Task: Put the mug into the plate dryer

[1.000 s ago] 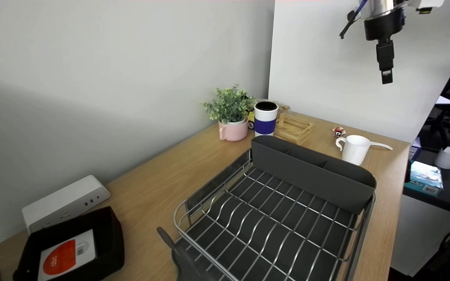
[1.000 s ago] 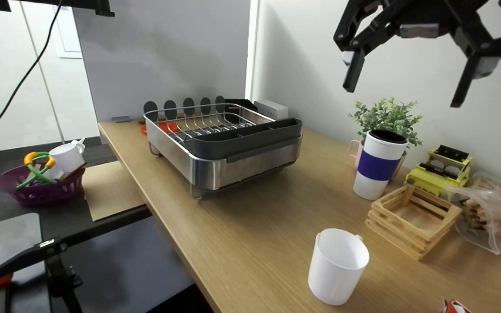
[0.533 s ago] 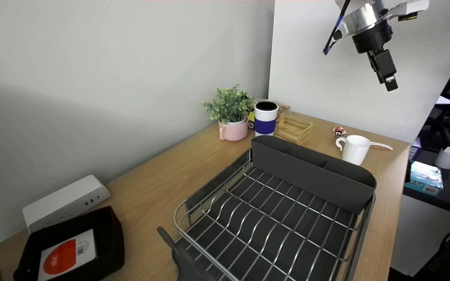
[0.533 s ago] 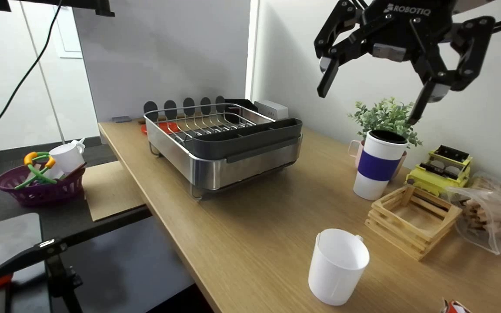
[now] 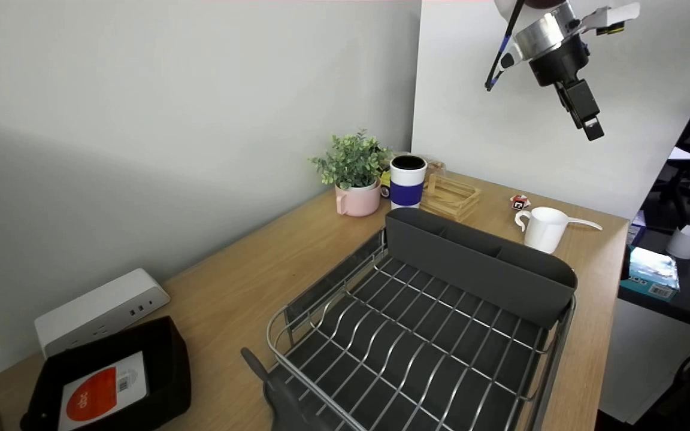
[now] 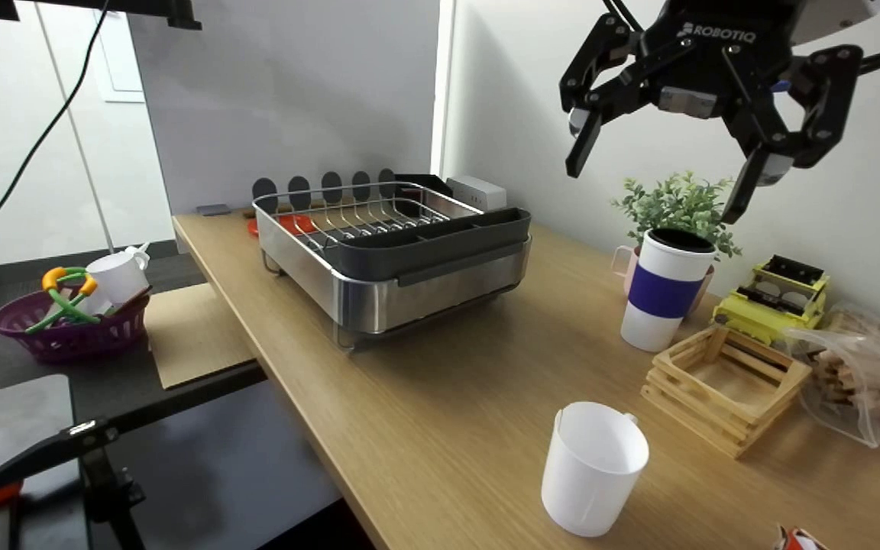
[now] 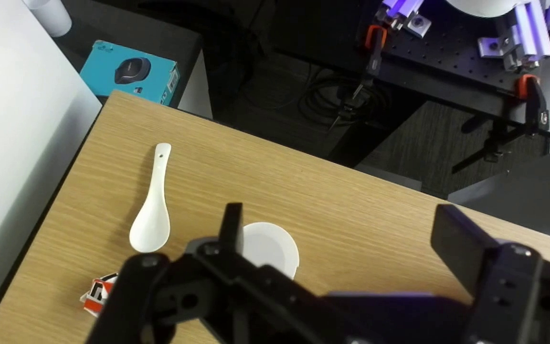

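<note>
The small white mug (image 5: 542, 230) stands upright on the wooden table, just past the rack's grey holder end. It also shows in an exterior view (image 6: 593, 473) and, partly covered by a finger, in the wrist view (image 7: 271, 246). The plate dryer, a wire rack with a dark grey holder, shows in both exterior views (image 5: 477, 263) (image 6: 432, 294). My gripper (image 6: 652, 192) is open and empty, tilted, high above the table and well above the mug. In the wrist view the fingers (image 7: 337, 212) are wide apart, the mug seen beside the left finger.
A white spoon (image 7: 153, 220) and a small red-white item (image 7: 97, 294) lie near the mug. A white cup with a blue band (image 6: 665, 290), a wooden crate (image 6: 726, 382) and a plant in a pink pot (image 5: 358, 197) stand by the wall. A black box (image 5: 111, 377) is beyond the rack.
My gripper has tilted and shifted left in both exterior views, mostly in the first half second, with little movement since. It stays open. The mug and rack have not moved.
</note>
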